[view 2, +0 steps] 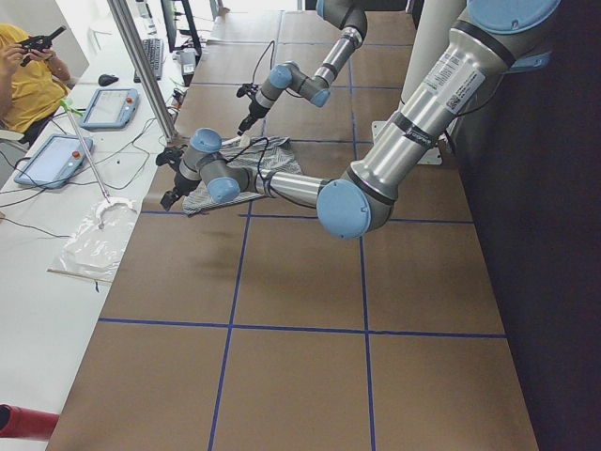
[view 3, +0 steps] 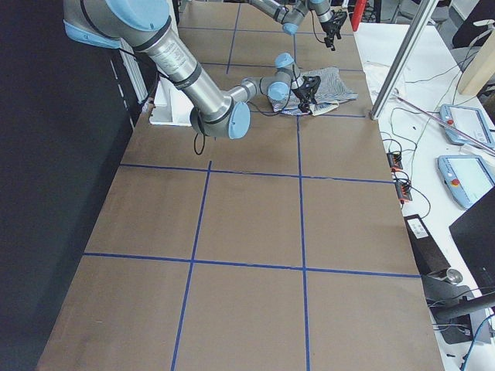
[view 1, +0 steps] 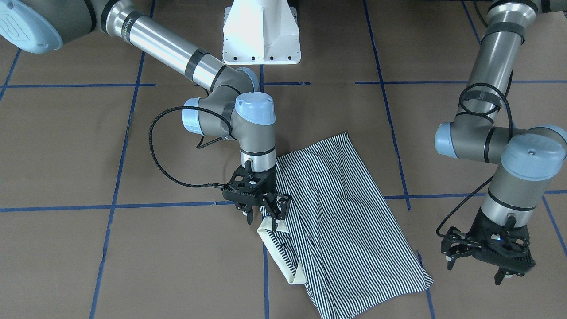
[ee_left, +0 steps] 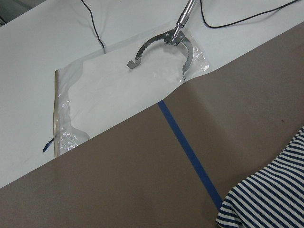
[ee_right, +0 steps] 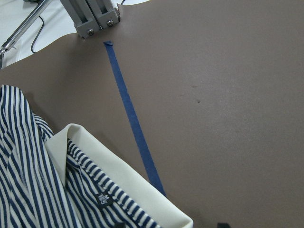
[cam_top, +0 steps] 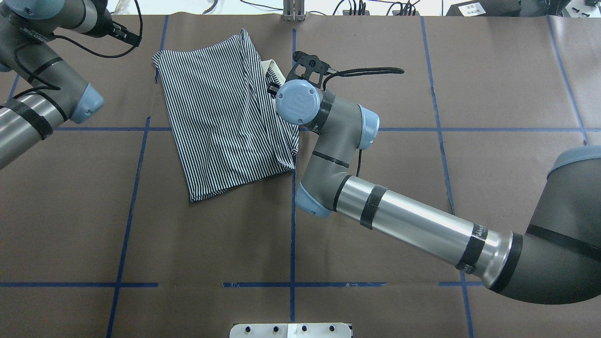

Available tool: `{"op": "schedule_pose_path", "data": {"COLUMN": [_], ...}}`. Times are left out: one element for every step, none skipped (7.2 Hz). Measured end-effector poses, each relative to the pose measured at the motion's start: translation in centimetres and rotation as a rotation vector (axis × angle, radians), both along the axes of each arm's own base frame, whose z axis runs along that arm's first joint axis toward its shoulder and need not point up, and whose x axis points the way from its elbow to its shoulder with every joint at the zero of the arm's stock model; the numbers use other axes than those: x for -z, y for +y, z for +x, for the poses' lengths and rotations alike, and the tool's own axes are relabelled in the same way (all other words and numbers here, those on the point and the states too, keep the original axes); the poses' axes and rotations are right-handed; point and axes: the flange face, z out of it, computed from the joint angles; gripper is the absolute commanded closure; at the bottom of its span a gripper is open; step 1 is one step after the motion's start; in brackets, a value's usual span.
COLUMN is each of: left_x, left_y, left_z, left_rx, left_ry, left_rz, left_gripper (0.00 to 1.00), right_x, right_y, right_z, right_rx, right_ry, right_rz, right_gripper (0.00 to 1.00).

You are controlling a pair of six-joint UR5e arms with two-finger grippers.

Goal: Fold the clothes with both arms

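One polo shirt (cam_top: 220, 117) laid at table (cam_top: 422, 188) 11 o'clock; bare surface seen from 3 to 7 o'clock. Two grippers counted: right gripper (view 1: 264, 217) spread over collar (view 1: 271, 246) edge; left gripper (view 1: 475, 269) spread, empty, held off shirt's 10 o'clock.

ur logo on joint cap (cam_top: 293, 101), neck label (ee_right: 102, 198) lettering blurred
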Motion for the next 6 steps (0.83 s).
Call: {"op": "schedule_pose_path", "data": {"left_x": [0.0,-0.1,-0.3,-0.4,-0.5,-0.6], "left_y": [0.0,0.1,0.1,0.2,0.4,0.6], "left_z": [0.0,0.0,-0.1,-0.1,-0.2,-0.4], "left_rx": [0.000,0.000,-0.001,-0.001,-0.001,0.000], "left_ry": [0.000,-0.001,-0.002,-0.002,-0.002,0.000], "left_rz": [0.000,-0.001,-0.002,-0.002,-0.001,0.001], "left_gripper": [0.00,0.00,0.00,0.00,0.00,0.00], "right_x": [-0.4,-0.5,-0.4,-0.4,-0.4,-0.5], "right_y": [0.1,0.2,0.3,0.4,0.4,0.4], "right_z": [-0.4,-0.8,-1.1,-1.3,-1.4,-1.5], "right_rx": [0.002,0.002,0.003,0.005,0.005,0.005], "right_ry": [0.008,0.014,0.015,0.016,0.018,0.020], "right_rz": [-0.004,-0.006,-0.007,-0.007,-0.008,-0.010], "right_gripper": [0.33,0.36,0.42,0.64,0.98,1.00]}}
